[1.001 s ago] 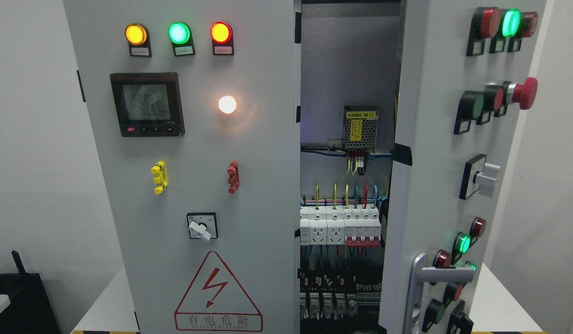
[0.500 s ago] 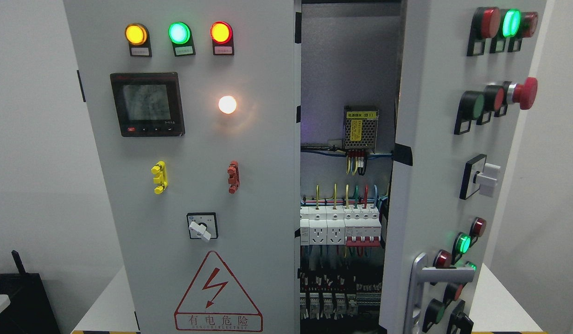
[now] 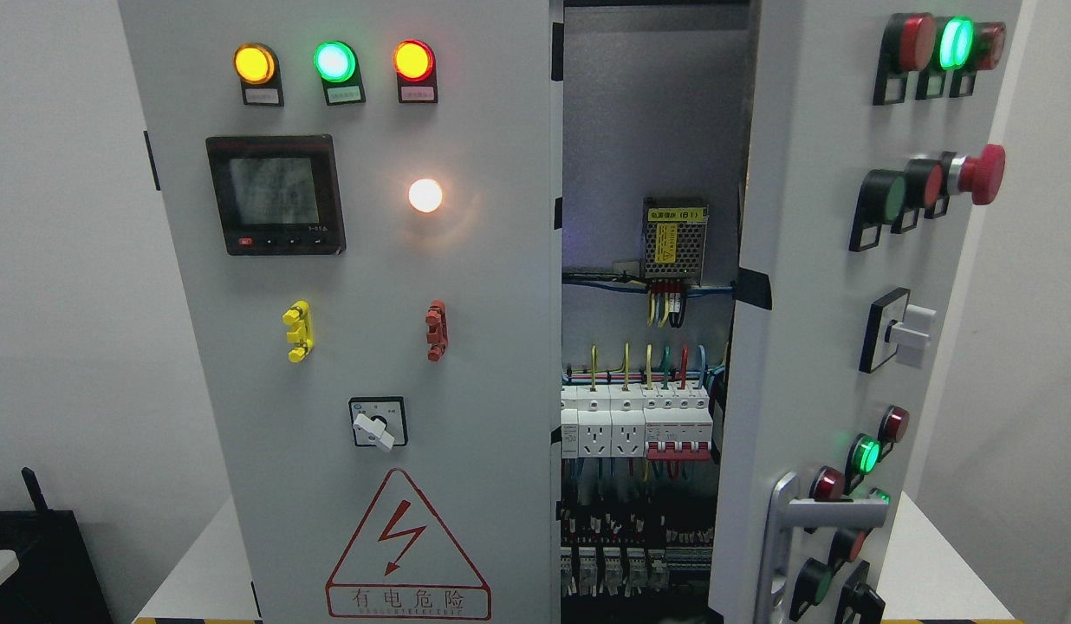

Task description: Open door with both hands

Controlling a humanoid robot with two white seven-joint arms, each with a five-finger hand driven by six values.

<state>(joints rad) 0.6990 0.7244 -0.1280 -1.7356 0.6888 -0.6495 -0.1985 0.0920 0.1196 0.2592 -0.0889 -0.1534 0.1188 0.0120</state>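
Grey metal makes up the cabinet (image 3: 362,347), which stands on a white table (image 3: 197,563) and fills most of the head view. Its right door (image 3: 813,347) is swung partly outward, edge toward the camera, leaving a tall gap. Inside that gap sit a small power supply (image 3: 674,238) with a yellow label, coloured wires (image 3: 648,360), a row of white sockets and breakers (image 3: 635,425), and darker terminals lower down. The door carries red and green buttons, a lit green lamp (image 3: 956,42), a white switch (image 3: 904,334) and a silver handle (image 3: 813,520) near its bottom. Neither robot hand shows, so their state cannot be told.
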